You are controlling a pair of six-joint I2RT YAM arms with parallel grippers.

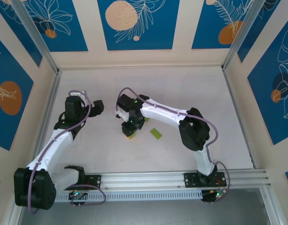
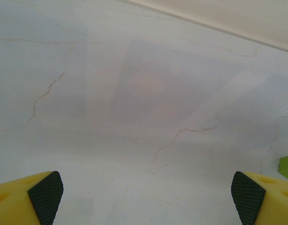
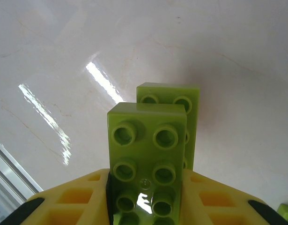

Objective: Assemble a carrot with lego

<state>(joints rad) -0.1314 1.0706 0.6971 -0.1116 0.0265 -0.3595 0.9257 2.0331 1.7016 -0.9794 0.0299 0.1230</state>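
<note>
On the left, the left gripper [image 2: 147, 196] hangs high over bare table [image 2: 134, 93]. Its jaws are wide apart w/ nothing between the pads [image 2: 45, 192], and a green corner [image 2: 287, 168] pokes in at that wrist view's right edge, cut off. At centre, the right gripper [image 3: 146, 194] is clamped on a lime-green brick [image 3: 147, 140], studs facing its wrist cam. A second green brick [image 3: 175, 96] sits just behind it, offset to the right and overlapping. From above, a small orange-ish bit [image 1: 130, 136] shows at that gripper's foot, so we judge the carrot is mid-build at the table's middle, not finished. Further right a loose green brick [image 1: 156, 133] lies flat, near but apart. Risks as we see them: the two green bricks look offset, so a press could miss the studs and seat crooked or pop off. Nothing braces the stack, since the left gripper is well away, so a push may slide or tip it. The held brick could twist in the grip, or lift w/ the fingers on release. A swing of the right arm might also knock the loose brick. Hard to make out: whether the two green bricks are joined or merely touching. The held brick's lower end is buried between the fingers, and in the top view the gripper body covers most of the build. We can't confirm the orange bit is a brick, and a green scrap [image 3: 286, 212] at the right wrist view's corner is cut off, so no full brick count.
</note>
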